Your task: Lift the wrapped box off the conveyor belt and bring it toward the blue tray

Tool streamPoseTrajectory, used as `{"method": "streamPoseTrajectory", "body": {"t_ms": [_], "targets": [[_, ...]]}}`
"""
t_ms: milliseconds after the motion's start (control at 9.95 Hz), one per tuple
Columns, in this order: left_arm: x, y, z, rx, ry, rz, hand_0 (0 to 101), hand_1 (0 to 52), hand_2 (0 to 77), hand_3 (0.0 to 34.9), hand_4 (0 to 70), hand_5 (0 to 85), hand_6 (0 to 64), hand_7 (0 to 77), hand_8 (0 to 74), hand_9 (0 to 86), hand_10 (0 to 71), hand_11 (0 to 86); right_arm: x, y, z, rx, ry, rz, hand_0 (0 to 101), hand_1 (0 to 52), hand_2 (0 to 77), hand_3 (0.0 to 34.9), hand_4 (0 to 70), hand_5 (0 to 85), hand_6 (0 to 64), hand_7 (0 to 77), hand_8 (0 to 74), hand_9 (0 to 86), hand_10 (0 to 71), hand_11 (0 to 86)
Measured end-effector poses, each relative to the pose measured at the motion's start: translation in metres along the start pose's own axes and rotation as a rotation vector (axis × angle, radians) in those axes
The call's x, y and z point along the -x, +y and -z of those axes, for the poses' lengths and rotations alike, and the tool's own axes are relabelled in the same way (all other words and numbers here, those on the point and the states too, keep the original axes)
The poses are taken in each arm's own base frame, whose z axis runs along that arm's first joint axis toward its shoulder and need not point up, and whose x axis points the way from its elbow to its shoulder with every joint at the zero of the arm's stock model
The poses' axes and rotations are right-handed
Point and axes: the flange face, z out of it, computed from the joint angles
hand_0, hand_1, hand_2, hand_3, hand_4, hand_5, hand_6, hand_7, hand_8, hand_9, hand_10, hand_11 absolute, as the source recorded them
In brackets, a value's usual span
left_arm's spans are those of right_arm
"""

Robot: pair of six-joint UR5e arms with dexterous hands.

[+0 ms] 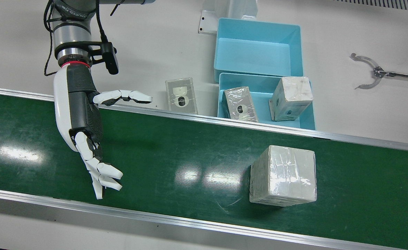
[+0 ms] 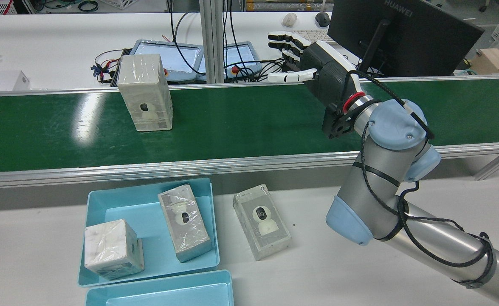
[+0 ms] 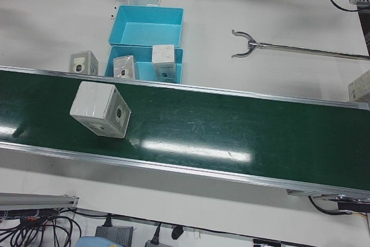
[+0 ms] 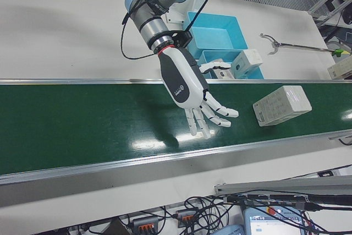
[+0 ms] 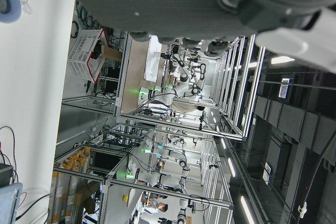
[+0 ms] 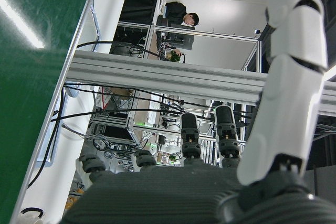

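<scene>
Right hand (image 1: 85, 135) spread wide, empty, left of frame over the belt (image 1: 176, 152). Box (image 1: 283, 175) stands lower right on belt, well apart. Left hand: state cannot tell. Risk: shiny wrap slips; tall box tips if nudged; tray (image 1: 308, 118) already crowded.

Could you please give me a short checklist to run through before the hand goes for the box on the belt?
1. White-and-black right hand open, holding nothing: ok.
2. Plastic-wrapped white box standing on the green conveyor belt, reachable side unobstructed: ok.
3. Hand already at the box: not ok; belt lies between them.
4. Near light-blue plastic tray has room: cannot tell; two wrapped boxes already sit inside.
5. Left hand clear of the path: ok; no station view shows it over the belt.
</scene>
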Motion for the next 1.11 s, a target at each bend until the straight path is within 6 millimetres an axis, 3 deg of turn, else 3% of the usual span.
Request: {"method": "streamPoseTrajectory", "body": {"t_ms": [502, 603, 1105], "targets": [[0.000, 0.000, 0.000, 0.000, 0.000, 0.000, 0, 0.0, 0.5, 0.0, 0.5, 0.5, 0.0, 0.5, 0.5, 0.0, 0.0, 0.0, -0.002, 0.001, 0.001, 0.002, 0.003, 0.045, 45, 14.7, 19.6, 29.9, 6.0, 20.2, 0.0, 20.2, 1.6, 6.5, 1.1, 3.3], [0.000, 0.000, 0.000, 0.000, 0.000, 0.000, 0, 0.0, 0.5, 0.0, 0.5, 0.5, 0.0, 0.5, 0.5, 0.5, 0.0, 0.0, -0.003, 0.000, 0.000, 0.001, 0.003, 0.061, 44, 12.0, 18.0, 29.7, 2.7, 19.1, 0.0, 18.0, 0.0, 6.5, 1.1, 3.3], [0.000, 0.000, 0.000, 0.000, 0.000, 0.000, 0, 0.0, 1.1, 0.0, 0.0, 0.5, 0.5, 0.5, 0.5, 0.0, 0.5, 0.0, -0.010, 0.004, -0.017, 0.000, 0.004, 0.077, 43, 12.0, 16.4, 30.7, 2.7, 19.1, 0.0, 18.0, 1.1, 6.5, 1.1, 3.3]]}}
